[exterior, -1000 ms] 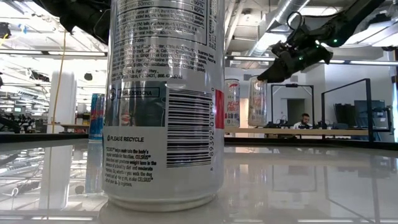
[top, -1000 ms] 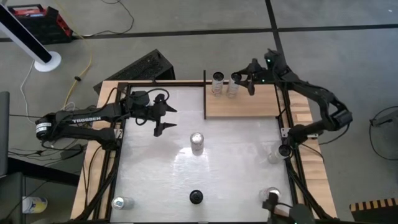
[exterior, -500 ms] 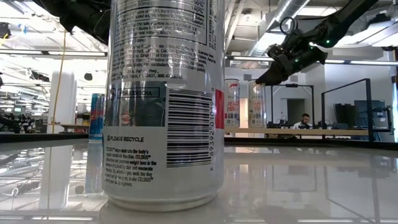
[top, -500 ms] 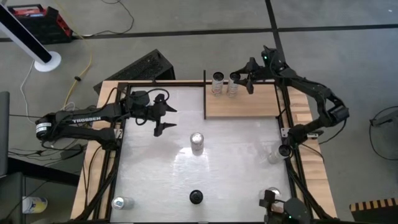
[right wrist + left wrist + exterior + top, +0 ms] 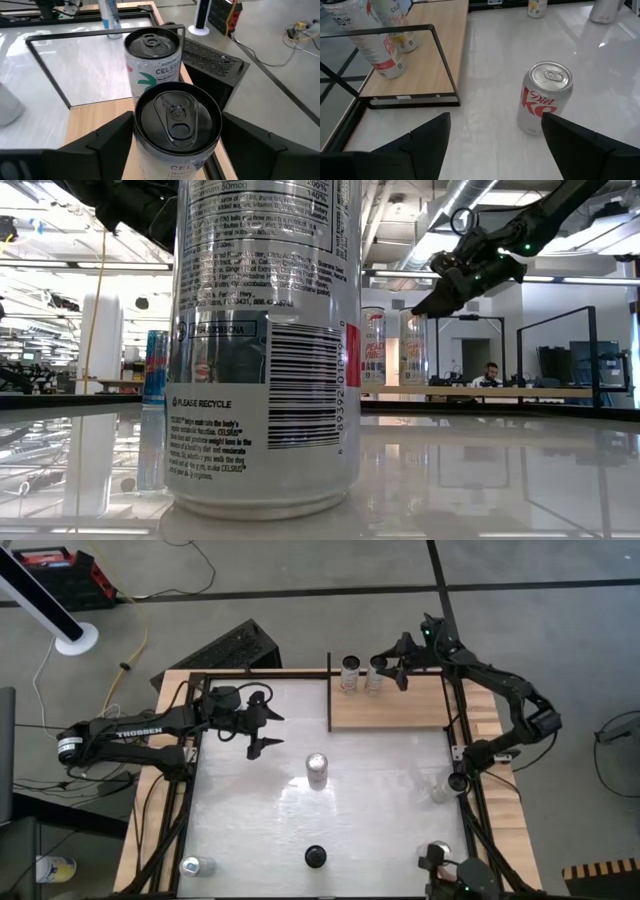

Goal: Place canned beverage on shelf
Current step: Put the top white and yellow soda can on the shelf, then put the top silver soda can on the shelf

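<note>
Cans: two stand upright on the shelf (image 5: 400,705) at its far edge, a Celsius can (image 5: 350,673) and a second can (image 5: 177,131) beside it. The right gripper (image 5: 388,668) straddles the second, jaws apart, apparently just letting go; next it must lift clear without tipping it. The left gripper (image 5: 262,730) hovers with jaws apart near a Diet Coke can (image 5: 544,97) on the surface (image 5: 380,800).

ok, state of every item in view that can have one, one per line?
Light-wood shelf with black rod edges: holds two cans.
Two white Celsius cans: upright, unopened.
Right tool: open, fingers either side of the second can, not clamping.
Silver Diet Coke can: upright, unopened, on the white tabletop.
Left tool: open, empty, facing the Diet Coke can.
</note>
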Controlling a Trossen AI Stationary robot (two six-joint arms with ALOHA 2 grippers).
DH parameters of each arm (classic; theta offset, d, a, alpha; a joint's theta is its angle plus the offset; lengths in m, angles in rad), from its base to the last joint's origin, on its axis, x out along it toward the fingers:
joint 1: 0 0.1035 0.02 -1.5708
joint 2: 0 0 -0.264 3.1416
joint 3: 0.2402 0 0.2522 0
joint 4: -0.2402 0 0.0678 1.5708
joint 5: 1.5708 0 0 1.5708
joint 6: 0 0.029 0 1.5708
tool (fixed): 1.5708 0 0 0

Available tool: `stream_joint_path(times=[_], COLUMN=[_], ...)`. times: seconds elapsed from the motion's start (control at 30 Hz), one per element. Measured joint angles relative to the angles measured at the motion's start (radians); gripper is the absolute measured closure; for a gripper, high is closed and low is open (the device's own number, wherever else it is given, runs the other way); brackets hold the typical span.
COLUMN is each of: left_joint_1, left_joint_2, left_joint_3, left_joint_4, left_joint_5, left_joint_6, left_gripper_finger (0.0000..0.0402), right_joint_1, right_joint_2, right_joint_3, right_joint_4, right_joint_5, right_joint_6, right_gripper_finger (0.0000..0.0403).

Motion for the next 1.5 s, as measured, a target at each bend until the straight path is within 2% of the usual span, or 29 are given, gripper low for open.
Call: stream_joint_path(times=[0.2, 0.5, 0.8, 0.97, 1.07, 1.23, 1.5], left_joint_1=[0.000, 0.000, 0.001, 0.002, 0.002, 0.002, 0.002], left_joint_2=[0.000, 0.000, 0.000, 0.000, 0.000, 0.000, 0.000], left_joint_3=[0.000, 0.000, 0.000, 0.000, 0.000, 0.000, 0.000], left_joint_4=[0.000, 0.001, 0.004, 0.004, 0.004, 0.004, 0.002], left_joint_5=[-0.012, -0.013, -0.019, -0.019, -0.018, -0.019, -0.010], left_joint_6=[0.007, 0.008, 0.024, 0.024, 0.013, -0.008, -0.061], left_gripper_finger=[0.0104, 0.0104, 0.0104, 0.0104, 0.0104, 0.0104, 0.0104], right_joint_1=[0.000, 0.002, 0.003, 0.050, 0.138, 0.391, 0.831], right_joint_2=[0.000, -0.022, -0.166, -0.262, -0.318, -0.382, -0.377], right_joint_3=[-0.003, -0.003, -0.003, -0.003, -0.003, -0.003, -0.002], right_joint_4=[-0.007, -0.026, -0.075, -0.072, -0.069, -0.036, 0.044], right_joint_5=[0.037, 0.037, 0.030, -0.053, -0.086, -0.079, 0.199], right_joint_6=[0.021, 0.021, 0.061, 0.170, 0.232, 0.277, 0.279], right_gripper_finger=[0.0066, 0.0063, 0.0063, 0.0063, 0.0063, 0.0062, 0.0062])
